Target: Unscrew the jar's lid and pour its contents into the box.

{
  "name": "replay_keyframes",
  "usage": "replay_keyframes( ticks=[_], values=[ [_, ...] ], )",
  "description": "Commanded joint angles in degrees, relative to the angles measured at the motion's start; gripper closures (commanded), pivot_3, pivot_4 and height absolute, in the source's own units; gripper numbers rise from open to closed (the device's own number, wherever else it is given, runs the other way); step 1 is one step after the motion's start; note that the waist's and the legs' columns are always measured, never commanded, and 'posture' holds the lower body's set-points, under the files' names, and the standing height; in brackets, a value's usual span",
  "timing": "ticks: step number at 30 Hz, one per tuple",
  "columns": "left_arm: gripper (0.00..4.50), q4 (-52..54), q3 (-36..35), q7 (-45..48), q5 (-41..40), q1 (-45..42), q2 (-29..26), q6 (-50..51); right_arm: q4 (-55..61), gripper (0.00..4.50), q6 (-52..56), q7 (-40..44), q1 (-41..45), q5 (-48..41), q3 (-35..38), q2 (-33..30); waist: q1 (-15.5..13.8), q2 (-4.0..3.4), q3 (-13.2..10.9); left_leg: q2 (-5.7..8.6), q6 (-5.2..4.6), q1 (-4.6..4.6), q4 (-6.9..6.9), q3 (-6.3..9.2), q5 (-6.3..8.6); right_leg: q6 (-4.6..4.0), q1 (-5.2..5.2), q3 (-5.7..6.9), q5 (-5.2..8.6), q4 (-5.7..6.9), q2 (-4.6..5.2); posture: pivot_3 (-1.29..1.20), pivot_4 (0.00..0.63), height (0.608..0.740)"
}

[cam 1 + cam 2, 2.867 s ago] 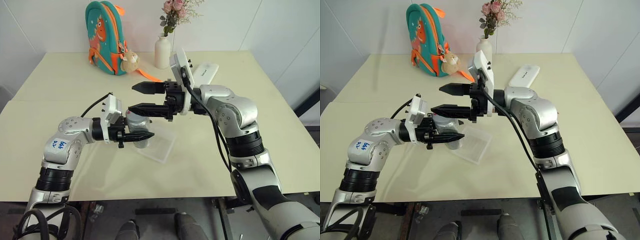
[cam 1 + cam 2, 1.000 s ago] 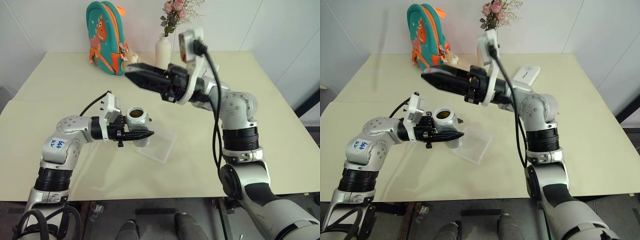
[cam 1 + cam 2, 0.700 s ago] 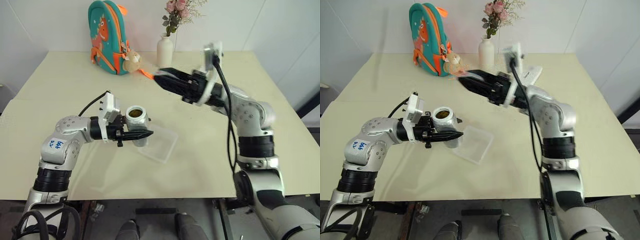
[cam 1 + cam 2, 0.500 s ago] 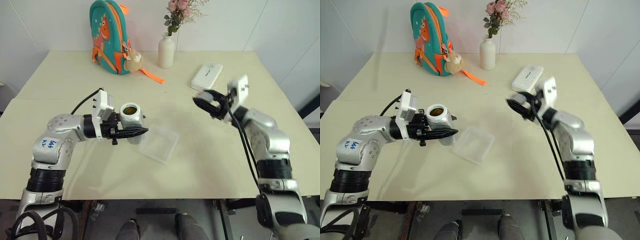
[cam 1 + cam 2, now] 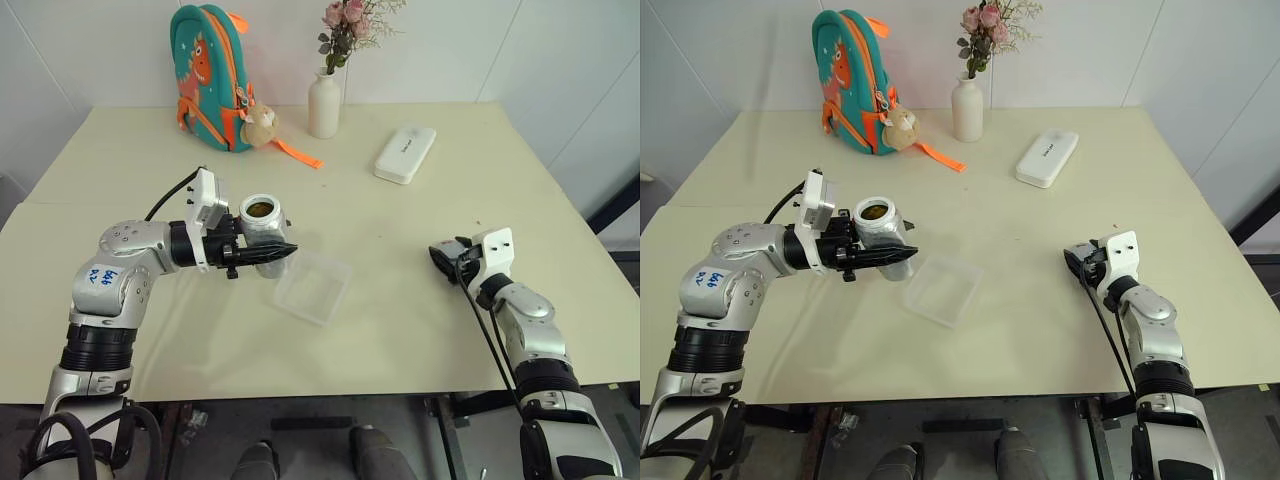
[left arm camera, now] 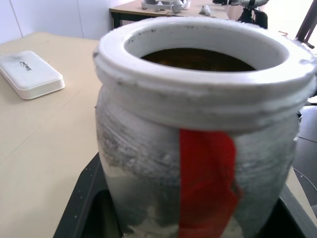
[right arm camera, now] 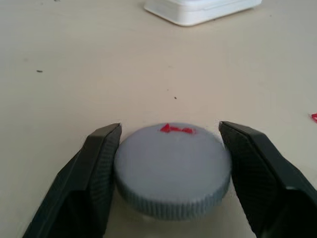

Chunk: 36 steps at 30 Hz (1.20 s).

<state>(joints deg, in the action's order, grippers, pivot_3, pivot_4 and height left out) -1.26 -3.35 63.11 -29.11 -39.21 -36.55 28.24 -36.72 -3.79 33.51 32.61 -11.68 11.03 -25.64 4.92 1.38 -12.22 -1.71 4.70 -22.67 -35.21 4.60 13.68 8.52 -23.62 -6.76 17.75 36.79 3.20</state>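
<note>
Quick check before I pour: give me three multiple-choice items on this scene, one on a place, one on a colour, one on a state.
1. Where is the lid?
A. On the jar
B. On the table, between the right hand's fingers
C. In the box

2. What colour is the stripe on the jar?
A. Red
B. Blue
C. Green

3. The jar is:
A. Capped
B. Lying on the table
C. Open, held by the left hand

Answers: 1 B, it lies flat by the right hand. 2 A, the left wrist view shows it. 3 C, its mouth is uncovered.
</note>
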Motion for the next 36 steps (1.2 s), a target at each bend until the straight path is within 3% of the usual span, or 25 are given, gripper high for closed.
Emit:
replay_keyframes(
  ticks=[1, 5, 9, 14, 21, 25, 31, 36],
  values=[
    [2.52, 0.5, -0.5, -1.1, 0.2, -1.4, -0.3, -0.2, -0.4, 0.04, 0.8, 2.1, -0.3, -1.8, 0.9, -0.2, 0.0, 0.01, 0.0, 0.0, 0.0, 0.17, 0.03, 0.0, 0.0, 0.0, 0.18, 0.0, 0.0, -0.05, 0.0, 0.0, 0.15, 0.74],
    [2.52, 0.2, -0.1, -2.6, 1.1, -2.1, -0.5, 0.7, 5.8, 0.04, 4.5, 6.5, 0.5, -6.9, 2.8, -1.4, 0.0, 0.01, 0.0, 0.0, 0.0, 0.26, 0.03, 0.0, 0.0, 0.01, 0.27, -0.02, -0.01, -0.06, 0.0, 0.0, 0.15, 0.74],
    [2.52, -0.3, 0.2, -3.9, 1.9, -3.4, -1.0, 2.2, 21.8, 0.04, 16.0, 13.2, 0.5, -14.1, 1.5, -4.8, -0.1, -0.07, -0.1, 0.0, 0.01, 0.24, 0.03, -0.01, 0.0, 0.02, 0.2, -0.03, -0.01, 0.02, 0.0, 0.0, 0.15, 0.74],
    [2.52, -1.5, 0.3, -6.8, 3.6, -5.5, -1.0, 2.7, 39.1, 0.04, 30.8, 20.6, -0.1, -21.7, -0.8, -13.1, -0.4, -0.07, -0.1, 0.0, 0.01, 0.19, 0.07, 0.04, 0.0, 0.02, 0.21, 0.03, 0.01, -0.1, 0.0, 0.0, 0.15, 0.74],
    [2.52, -1.3, 2.5, -7.1, 6.9, -7.0, -1.7, 1.2, 57.3, 0.04, 42.2, 28.9, -5.1, -30.0, -1.8, -24.5, -0.9, -0.05, -0.1, 0.0, -0.05, 0.07, 0.08, 0.04, 0.05, 0.03, 0.19, 0.03, 0.0, -0.3, 0.0, 0.0, 0.15, 0.74],
    [2.52, -0.3, 4.6, -8.8, 9.9, -6.7, -0.8, -0.6, 58.6, 0.04, 40.5, 26.1, -7.4, -28.8, -0.8, -23.5, -1.4, 0.0, -0.1, 0.0, -0.05, 0.03, 0.05, 0.03, 0.07, 0.05, 0.2, 0.03, -0.01, -0.38, 0.01, 0.0, 0.15, 0.74],
    [2.52, -1.8, 10.2, -14.5, 20.7, -8.5, 0.9, -8.8, 60.5, 0.04, 40.8, 22.9, -10.2, -29.5, -0.6, -21.6, -2.2, 0.03, -0.1, 0.0, -0.04, -0.02, 0.0, 0.02, 0.06, 0.06, 0.19, 0.02, -0.02, -0.4, 0.0, 0.0, 0.15, 0.74],
    [2.52, -4.4, 16.2, -26.1, 38.4, -9.0, -0.4, -28.7, 60.7, 0.04, 40.7, 19.6, -11.0, -29.1, -1.2, -19.2, -2.4, 0.03, -0.1, 0.0, -0.05, -0.1, 0.02, 0.02, 0.06, 0.08, 0.12, 0.02, -0.03, -0.51, 0.01, 0.0, 0.15, 0.74]
  ],
)
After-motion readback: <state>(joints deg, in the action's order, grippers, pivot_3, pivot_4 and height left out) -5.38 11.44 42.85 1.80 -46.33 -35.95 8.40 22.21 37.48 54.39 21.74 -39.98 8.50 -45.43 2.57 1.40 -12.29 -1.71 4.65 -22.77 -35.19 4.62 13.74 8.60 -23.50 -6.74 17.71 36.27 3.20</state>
